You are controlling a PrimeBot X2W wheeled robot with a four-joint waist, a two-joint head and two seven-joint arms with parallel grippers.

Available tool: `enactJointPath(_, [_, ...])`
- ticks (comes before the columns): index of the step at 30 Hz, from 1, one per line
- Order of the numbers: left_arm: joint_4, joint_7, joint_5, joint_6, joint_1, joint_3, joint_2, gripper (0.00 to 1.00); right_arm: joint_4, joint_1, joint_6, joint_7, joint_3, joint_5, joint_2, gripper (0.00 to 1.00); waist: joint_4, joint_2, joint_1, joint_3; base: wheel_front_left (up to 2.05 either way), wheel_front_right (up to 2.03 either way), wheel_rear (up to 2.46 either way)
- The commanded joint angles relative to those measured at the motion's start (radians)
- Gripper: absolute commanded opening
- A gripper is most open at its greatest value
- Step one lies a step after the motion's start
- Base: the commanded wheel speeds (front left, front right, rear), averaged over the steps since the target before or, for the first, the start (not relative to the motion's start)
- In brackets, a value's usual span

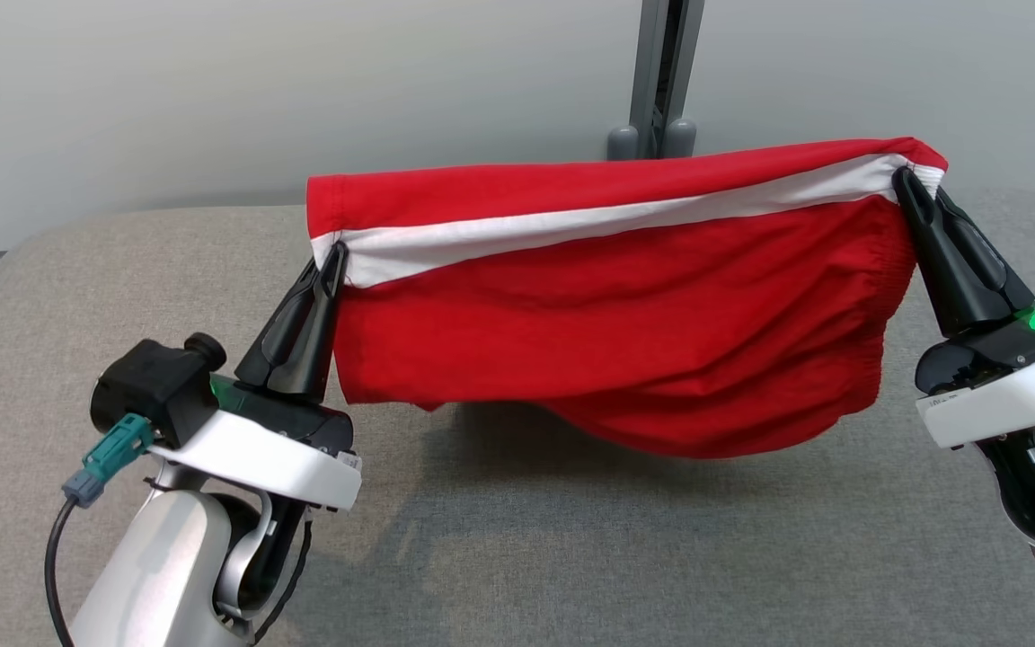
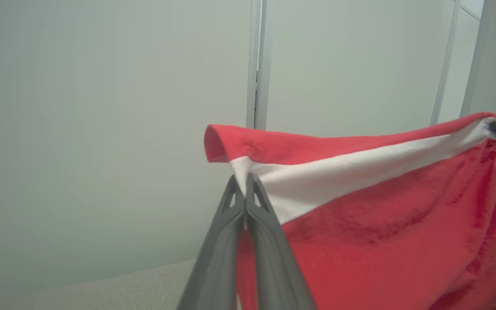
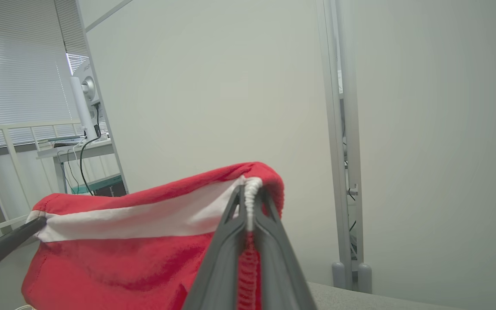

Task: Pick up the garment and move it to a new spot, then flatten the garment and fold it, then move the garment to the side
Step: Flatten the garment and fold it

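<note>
the left gripper [image 1: 332, 262] is closest, its jaws pinching one corner of the red garment [image 1: 607, 341]. the garment hangs in the air above the grey table [image 1: 571, 557], stretched across to the right gripper [image 1: 906, 180], whose jaws pinch the other corner. if the arms pull too far apart, a corner could slip out and the garment would flop down.

Grey table [image 1: 571, 557], pale wall [image 1: 212, 90]
</note>
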Motion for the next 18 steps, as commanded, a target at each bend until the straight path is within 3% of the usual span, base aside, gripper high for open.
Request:
enactJointPath(1, [-0.006, 0.0, -0.004, 0.008, 0.013, 0.005, 0.005, 0.0, 0.0, -0.004, 0.0, 0.006, -0.008, -0.008, 0.002, 0.0, -0.001, 0.0, 0.0, -0.002, 0.0, 0.0, 0.0])
enactJointPath(14, [-0.069, -0.028, -0.053, 0.038, 0.012, 0.045, -0.017, 0.0, -0.038, -0.023, 0.0, 0.029, -0.033, -0.043, 0.015, 0.0, -0.008, 0.0, 0.0, 0.008, 0.0, 0.0, 0.0])
enactJointPath(18, [-0.059, -0.004, -0.076, 0.02, -0.031, 0.046, -0.018, 0.0, -0.036, -0.087, 0.0, 0.063, -0.014, -0.08, 0.011, 0.0, -0.011, 0.0, 0.0, 0.036, 0.0, 0.0, 0.0])
